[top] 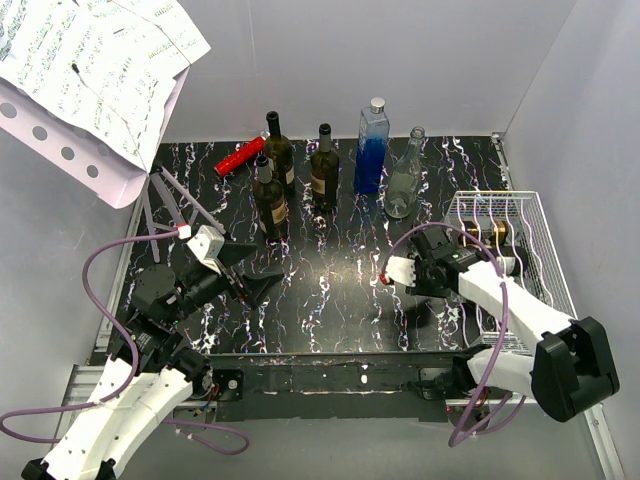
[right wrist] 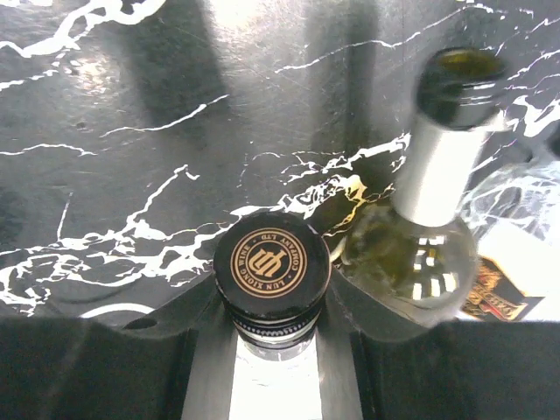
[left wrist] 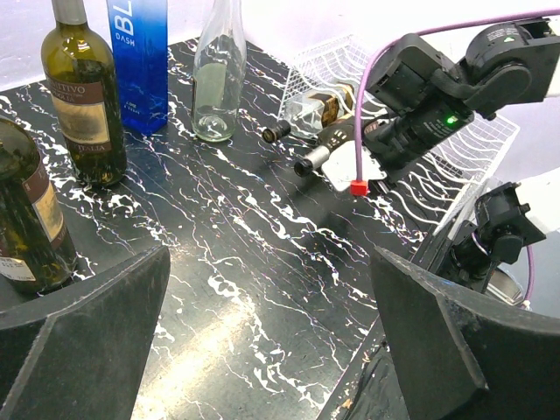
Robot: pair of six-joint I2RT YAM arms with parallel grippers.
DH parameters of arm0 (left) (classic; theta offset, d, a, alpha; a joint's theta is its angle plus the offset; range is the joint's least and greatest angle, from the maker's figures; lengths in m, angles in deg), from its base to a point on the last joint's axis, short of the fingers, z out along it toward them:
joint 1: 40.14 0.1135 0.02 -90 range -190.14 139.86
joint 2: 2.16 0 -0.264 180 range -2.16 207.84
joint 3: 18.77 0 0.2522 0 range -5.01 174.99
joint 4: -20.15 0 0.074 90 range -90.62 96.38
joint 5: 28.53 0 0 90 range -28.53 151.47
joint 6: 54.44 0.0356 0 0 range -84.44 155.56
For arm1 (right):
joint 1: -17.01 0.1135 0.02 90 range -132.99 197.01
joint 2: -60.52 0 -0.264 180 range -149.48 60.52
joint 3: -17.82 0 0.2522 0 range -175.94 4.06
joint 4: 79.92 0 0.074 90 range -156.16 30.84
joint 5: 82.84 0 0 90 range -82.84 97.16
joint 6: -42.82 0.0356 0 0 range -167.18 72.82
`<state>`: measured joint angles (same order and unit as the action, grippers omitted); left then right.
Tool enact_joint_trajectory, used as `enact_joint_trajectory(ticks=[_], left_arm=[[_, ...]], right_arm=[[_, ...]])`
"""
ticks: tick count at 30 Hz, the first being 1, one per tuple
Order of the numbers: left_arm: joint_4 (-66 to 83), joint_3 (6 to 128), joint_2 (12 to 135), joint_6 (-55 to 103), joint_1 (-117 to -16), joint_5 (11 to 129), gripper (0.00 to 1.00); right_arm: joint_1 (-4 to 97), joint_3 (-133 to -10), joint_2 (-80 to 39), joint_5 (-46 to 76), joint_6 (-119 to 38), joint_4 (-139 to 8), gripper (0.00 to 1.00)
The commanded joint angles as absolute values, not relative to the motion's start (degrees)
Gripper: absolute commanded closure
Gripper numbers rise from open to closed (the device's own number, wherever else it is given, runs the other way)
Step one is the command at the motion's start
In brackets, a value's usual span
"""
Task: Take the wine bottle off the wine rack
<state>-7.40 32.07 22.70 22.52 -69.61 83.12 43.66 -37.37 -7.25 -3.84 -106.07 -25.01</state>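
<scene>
The white wire wine rack [top: 541, 214] stands at the table's right side; it also shows in the left wrist view [left wrist: 490, 140]. Three bottles lie in it with their necks poking out to the left. My right gripper [top: 418, 270] is shut on the neck of the wine bottle with a black screw cap [right wrist: 273, 262], just behind the cap; the held neck is hidden in the left wrist view [left wrist: 313, 159]. A second, uncapped bottle [right wrist: 435, 166] lies close beside it. My left gripper [top: 252, 272] is open and empty above the table's left middle, far from the rack.
Three dark upright bottles [top: 322, 170], a blue bottle [top: 371, 148] and a clear bottle [top: 404, 178] stand along the back. A red object [top: 240, 155] lies at the back left. A stand with music sheets [top: 95, 70] overhangs the left corner.
</scene>
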Motion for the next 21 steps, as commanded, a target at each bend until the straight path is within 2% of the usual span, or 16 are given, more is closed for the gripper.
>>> enact_joint_trajectory(ticks=[1,7,21], left_arm=[[-7.50,32.08,22.71,23.08,-69.93,82.56,0.02],[-7.59,32.08,22.62,22.99,-69.93,82.39,0.02],[-7.94,32.17,22.71,23.08,-69.93,81.77,0.02]], right_arm=[[44.96,-39.63,-2.50,-3.30,-101.76,-18.17,0.99],[47.32,-37.60,-2.49,-4.69,-102.29,-21.51,0.99],[56.03,-41.30,-8.03,-3.47,-95.78,-20.19,0.99]])
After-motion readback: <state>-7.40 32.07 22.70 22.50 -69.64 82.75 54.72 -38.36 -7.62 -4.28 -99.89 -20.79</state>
